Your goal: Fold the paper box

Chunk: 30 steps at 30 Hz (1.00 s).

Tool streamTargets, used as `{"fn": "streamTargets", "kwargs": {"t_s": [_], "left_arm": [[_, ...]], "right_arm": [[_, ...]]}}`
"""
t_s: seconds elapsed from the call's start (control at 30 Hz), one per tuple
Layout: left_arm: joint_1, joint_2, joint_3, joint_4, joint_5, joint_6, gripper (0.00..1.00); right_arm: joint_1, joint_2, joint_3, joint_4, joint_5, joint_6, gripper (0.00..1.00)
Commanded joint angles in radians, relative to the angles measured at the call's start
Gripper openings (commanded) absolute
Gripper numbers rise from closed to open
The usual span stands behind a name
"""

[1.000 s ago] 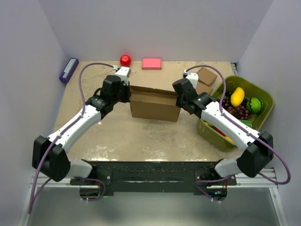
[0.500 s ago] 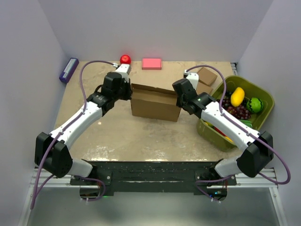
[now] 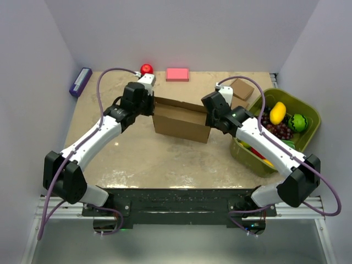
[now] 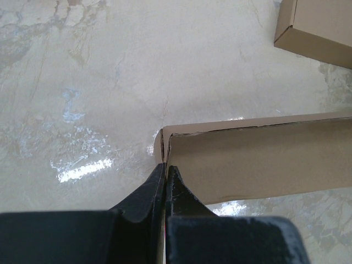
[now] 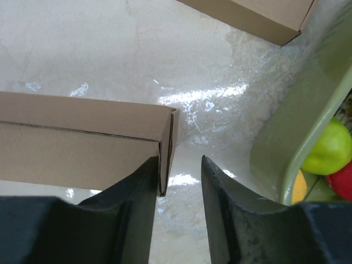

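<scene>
The left tool [image 4: 166, 168] clamps the left end wall of the paper box [image 3: 181, 122] held up above the tabletop [image 3: 165, 157]. The right tool [image 5: 179, 165], fingers apart, sits at its right corner.

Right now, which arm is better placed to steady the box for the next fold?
Left, probably: the left hand is pinched on the paper box wall; the right hand is open at the other end.

Arms [image 3: 91, 144] are white, joints [image 3: 65, 181] black — cables [image 3: 99, 93] purple.
</scene>
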Motion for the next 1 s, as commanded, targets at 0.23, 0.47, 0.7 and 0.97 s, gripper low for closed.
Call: {"fn": "streamTargets", "kwargs": {"t_s": [0.23, 0.47, 0.7, 0.97], "left_arm": [[-0.007, 0.048, 0.079, -0.048, 0.029, 0.050, 0.00], [-0.007, 0.056, 0.087, -0.051, 0.032, 0.063, 0.00], [-0.008, 0.056, 0.085, -0.051, 0.028, 0.073, 0.00], [-0.008, 0.057, 0.087, -0.051, 0.046, 0.070, 0.00]], "right_arm": [[0.107, -0.096, 0.143, -0.126, 0.067, 0.004, 0.53], [0.206, -0.084, 0.138, 0.065, 0.022, -0.114, 0.38], [0.209, 0.034, 0.143, 0.252, -0.017, -0.177, 0.27], [0.209, 0.120, 0.095, 0.367, -0.026, -0.227, 0.26]]}}
